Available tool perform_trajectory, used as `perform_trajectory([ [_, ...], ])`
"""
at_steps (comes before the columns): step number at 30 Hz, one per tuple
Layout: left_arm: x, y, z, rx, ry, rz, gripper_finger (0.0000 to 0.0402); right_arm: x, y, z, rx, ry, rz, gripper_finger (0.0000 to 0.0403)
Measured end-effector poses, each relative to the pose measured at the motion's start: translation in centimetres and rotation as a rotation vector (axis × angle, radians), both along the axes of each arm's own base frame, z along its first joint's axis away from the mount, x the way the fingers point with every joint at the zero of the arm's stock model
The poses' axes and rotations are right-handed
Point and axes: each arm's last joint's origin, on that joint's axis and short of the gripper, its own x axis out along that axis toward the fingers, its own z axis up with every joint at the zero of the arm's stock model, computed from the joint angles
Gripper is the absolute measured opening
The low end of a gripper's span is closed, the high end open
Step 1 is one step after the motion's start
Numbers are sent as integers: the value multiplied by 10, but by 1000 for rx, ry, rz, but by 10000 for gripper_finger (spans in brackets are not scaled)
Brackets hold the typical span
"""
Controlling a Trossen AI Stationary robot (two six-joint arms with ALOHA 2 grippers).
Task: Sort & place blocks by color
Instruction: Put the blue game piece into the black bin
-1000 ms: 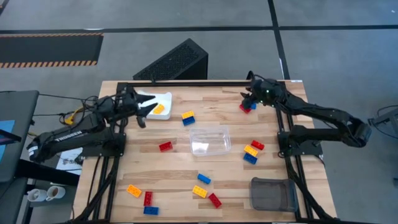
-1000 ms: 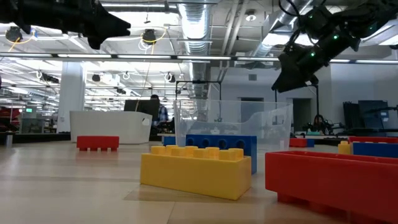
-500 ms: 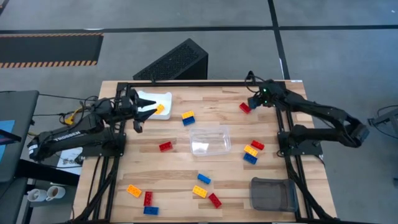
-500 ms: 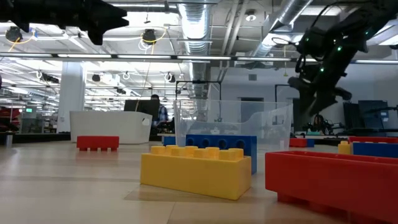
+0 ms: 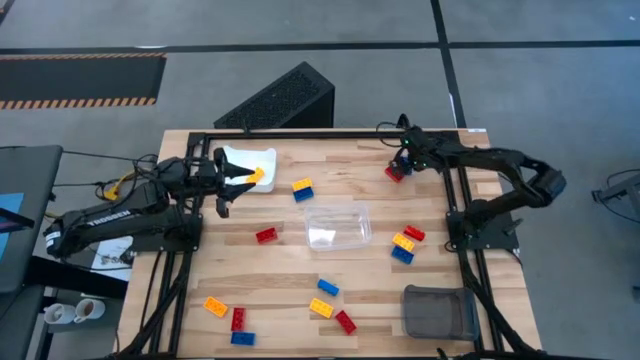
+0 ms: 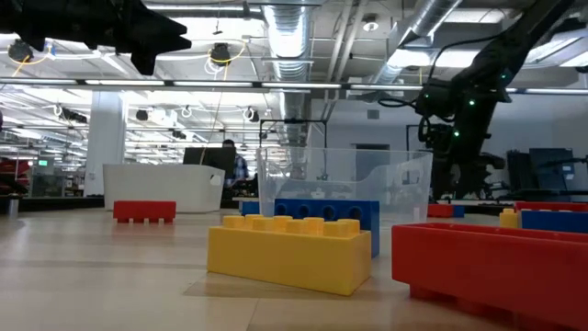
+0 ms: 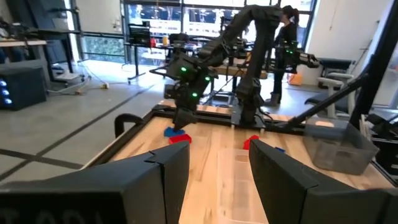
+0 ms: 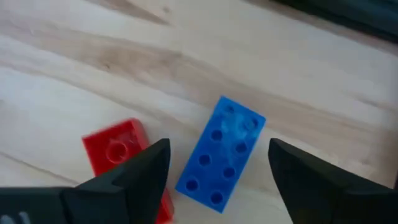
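- I see a white tray [image 5: 262, 158] at 11 o'clock on the surface [image 5: 300, 262], holding one orange block [image 5: 256, 176].
- The clear bin [image 5: 338, 224] at centre and grey bin [image 5: 436, 311] at 5 o'clock: contents unclear.
- My left hand [image 5: 238, 180] hovers by the tray, fingers parted, holding nothing.
- My right hand [image 8: 214, 163] sits open astride a blue block [image 8: 221, 150], red block [image 8: 119, 152] beside it, at 1 o'clock.
- Other blocks [image 5: 323, 300] lie scattered.
- Readable writing: 'TROSSEN' on my left arm.
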Motion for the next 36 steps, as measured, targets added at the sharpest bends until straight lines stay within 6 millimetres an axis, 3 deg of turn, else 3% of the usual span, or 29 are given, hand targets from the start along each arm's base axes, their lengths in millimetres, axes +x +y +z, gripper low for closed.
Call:
perform_trajectory([
  [11,0,0,0,22,2,-7,153,-4,-12,3,6,-8,-70,338],
  [36,0,0,0,-31,-4,4,153,-2,-11,4,1,-19,-68,338],
])
